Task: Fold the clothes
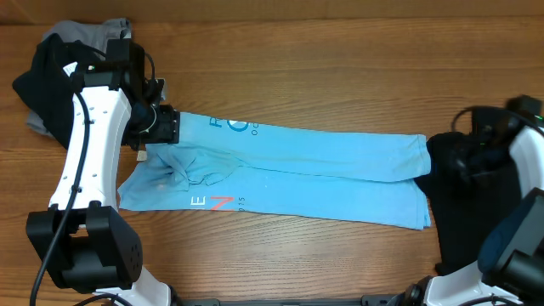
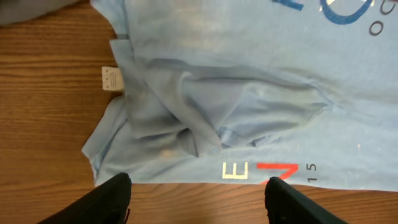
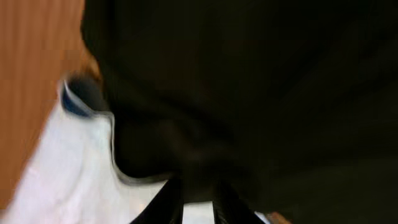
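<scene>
The light blue shirt (image 1: 297,174) lies flat on the worktop (image 1: 340,68). The left end effector (image 2: 198,185) is spread wide above it. The right end effector (image 3: 198,190), by black cloth (image 3: 249,93), is too blurry to tell.

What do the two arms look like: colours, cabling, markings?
Left arm: white link shells, black joint housings, a black cable running along the link. Right arm: white shell, black joints, a dark blue part lower down, a small green spot on top. Jaws black on both; no lettering visible.
</scene>
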### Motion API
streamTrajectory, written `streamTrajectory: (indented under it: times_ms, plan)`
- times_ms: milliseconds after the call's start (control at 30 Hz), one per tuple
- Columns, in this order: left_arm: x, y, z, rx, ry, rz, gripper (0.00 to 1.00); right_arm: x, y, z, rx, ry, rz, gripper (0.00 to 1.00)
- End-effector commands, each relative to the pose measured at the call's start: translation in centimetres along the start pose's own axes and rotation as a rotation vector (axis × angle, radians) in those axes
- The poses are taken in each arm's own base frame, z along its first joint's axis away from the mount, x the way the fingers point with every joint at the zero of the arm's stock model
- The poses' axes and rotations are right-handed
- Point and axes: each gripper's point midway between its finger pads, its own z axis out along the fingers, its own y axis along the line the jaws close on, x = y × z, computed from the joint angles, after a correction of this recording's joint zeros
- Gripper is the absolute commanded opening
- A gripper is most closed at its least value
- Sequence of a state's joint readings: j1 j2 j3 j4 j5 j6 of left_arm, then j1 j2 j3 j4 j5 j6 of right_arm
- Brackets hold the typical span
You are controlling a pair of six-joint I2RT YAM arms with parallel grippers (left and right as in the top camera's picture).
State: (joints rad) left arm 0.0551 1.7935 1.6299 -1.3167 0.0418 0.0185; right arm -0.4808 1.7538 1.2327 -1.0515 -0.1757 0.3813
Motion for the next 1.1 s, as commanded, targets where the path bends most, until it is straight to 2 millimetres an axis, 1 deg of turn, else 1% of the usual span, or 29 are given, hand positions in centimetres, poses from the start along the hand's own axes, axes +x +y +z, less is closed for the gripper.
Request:
streamTrajectory:
  times_ms: [0,67,133,167,200,233,267,333,467,600,667,700,733,800,833,933,1000,1033,1067]
  plan:
    - [-0.5,-0.2,-0.8,0.029,-0.043,-0.003,0.72,-1.4,1.0,-0.8,-0.116,-0.03,0.042,0.27]
    - [-0.5,-0.2,-0.7,0.029,-0.041,-0.003,0.72,-0.8,1.4,0.2,-0.145,0.003,0.038,0.35]
    - [-0.5,-0.2,-0.6,0.029,-0.039,-0.003,0.72,-0.1,1.4,1.4,-0.137,0.034,0.031,0.35]
    - [-0.5,-0.2,-0.5,0.029,-0.039,-0.003,0.7,0.2,1.2,2.1,-0.128,0.046,0.03,0.33]
    - [-0.4,-0.2,-0.4,0.029,-0.034,-0.003,0.68,0.3,1.2,2.7,-0.124,0.051,0.027,0.25]
    - [-0.4,-0.2,-0.3,0.029,-0.03,-0.003,0.66,0.3,1.0,3.2,-0.12,0.05,0.029,0.21]
    - [-0.3,-0.2,-0.1,0.029,-0.027,-0.003,0.66,0.2,0.9,3.6,-0.121,0.043,0.028,0.17]
    - [0.0,-0.2,0.4,0.029,-0.018,-0.004,0.66,-0.3,0.5,4.4,-0.119,0.016,0.055,0.12]
    - [0.5,-0.3,1.6,0.04,0.002,-0.006,0.64,-1.5,0.1,5.8,-0.126,-0.057,0.071,0.08]
    - [1.0,-0.7,2.7,0.063,0.016,-0.007,0.63,-1.5,-0.3,7.5,-0.132,-0.068,0.113,0.07]
    - [1.3,-0.7,2.9,0.063,0.027,-0.008,0.62,-1.7,-1.3,8.2,-0.097,-0.08,0.137,0.06]
    - [1.3,-0.7,2.9,0.063,0.029,-0.008,0.62,-2.1,-2.4,8.5,-0.051,-0.097,0.179,0.04]
    - [1.3,-0.7,2.9,0.063,0.029,-0.008,0.62,-2.5,-3.3,8.5,-0.018,-0.115,0.216,0.04]
    - [1.4,-0.7,2.9,0.063,0.031,-0.008,0.68,-3.8,-5.7,8.0,0.03,-0.163,0.312,0.04]
    - [1.5,-0.7,2.9,0.063,0.034,-0.008,0.68,-4.3,-6.2,7.8,0.021,-0.172,0.343,0.04]
    - [1.6,-0.6,2.9,0.06,0.039,-0.009,0.68,-5.7,-7.5,6.9,-0.011,-0.19,0.401,0.04]
    - [1.6,-0.6,2.9,0.06,0.038,-0.009,0.67,-6.7,-8.3,6.3,-0.02,-0.211,0.397,0.04]
    - [1.5,-0.6,2.9,0.06,0.037,-0.009,0.68,-6.9,-8.3,6.2,-0.029,-0.215,0.384,0.04]
    - [1.5,-0.6,2.9,0.06,0.033,-0.008,0.68,-7.5,-7.3,5.7,-0.093,-0.211,0.325,0.04]
